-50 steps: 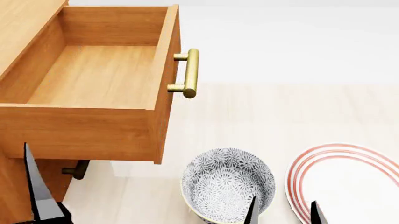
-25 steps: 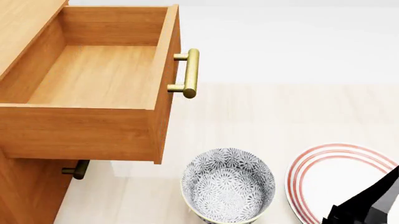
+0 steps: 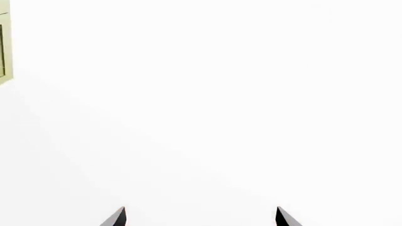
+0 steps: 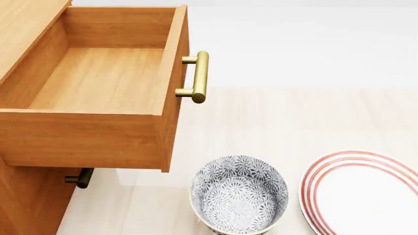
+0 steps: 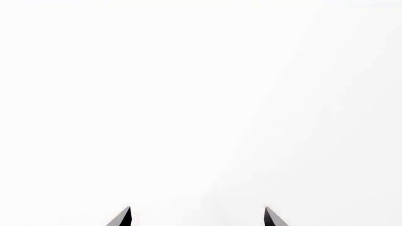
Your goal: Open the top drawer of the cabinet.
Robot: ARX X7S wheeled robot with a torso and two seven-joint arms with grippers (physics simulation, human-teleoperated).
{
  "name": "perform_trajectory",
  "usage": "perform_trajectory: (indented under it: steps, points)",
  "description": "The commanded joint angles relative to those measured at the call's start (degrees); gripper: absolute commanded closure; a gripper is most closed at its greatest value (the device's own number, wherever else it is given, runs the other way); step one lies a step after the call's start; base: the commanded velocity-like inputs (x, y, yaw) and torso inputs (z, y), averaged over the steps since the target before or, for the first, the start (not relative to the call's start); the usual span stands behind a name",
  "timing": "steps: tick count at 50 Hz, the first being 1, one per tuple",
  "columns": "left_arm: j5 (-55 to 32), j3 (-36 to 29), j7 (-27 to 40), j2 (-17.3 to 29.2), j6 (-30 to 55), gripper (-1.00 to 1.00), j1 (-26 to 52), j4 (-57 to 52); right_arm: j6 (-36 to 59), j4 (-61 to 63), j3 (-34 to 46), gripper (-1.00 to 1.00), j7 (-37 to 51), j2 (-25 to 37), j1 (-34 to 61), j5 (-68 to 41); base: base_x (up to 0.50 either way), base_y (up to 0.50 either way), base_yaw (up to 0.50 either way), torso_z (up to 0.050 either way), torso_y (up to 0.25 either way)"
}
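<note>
head: top drawer (image 4: 98, 83) out | wrists only: left tool (image 3: 199, 217), right tool (image 5: 196, 217) released

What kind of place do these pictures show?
Probably a simulated kitchen or dining corner: a wooden cabinet with its top drawer pulled open, beside a patterned bowl and a red-rimmed plate.

My three camera views
My head camera looks down close over the top drawer (image 4: 98, 78); both wrist cameras face blank white, sharing nothing.
</note>
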State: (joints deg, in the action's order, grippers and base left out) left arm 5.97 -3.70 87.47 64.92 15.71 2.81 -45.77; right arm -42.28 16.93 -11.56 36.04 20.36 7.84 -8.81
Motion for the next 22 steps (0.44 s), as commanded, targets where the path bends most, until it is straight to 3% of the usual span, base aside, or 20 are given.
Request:
perform_trajectory:
  steps: [1,9,22]
  points:
    - [0.16,16.8,-4.49,1.37,0.47,-1.0,-8.57,-6.61,1.77,6.41,-4.5,-1.0,0.64,0.56,1.6,1.24,0.0,0.0,0.0,0.0,0.0]
    - [1.39,24.54,-7.17,-0.55,0.17,-1.0,-11.28,-8.64,2.57,8.81,-6.01,-1.0,1.21,1.63,2.75,0.87,0.0,0.0,0.0,0.0,0.0]
    - [2.58,22.17,-7.5,-1.17,0.63,-1.0,-9.8,-8.01,2.14,8.71,-5.78,-1.0,1.1,1.67,2.74,0.78,0.0,0.0,0.0,0.0,0.0]
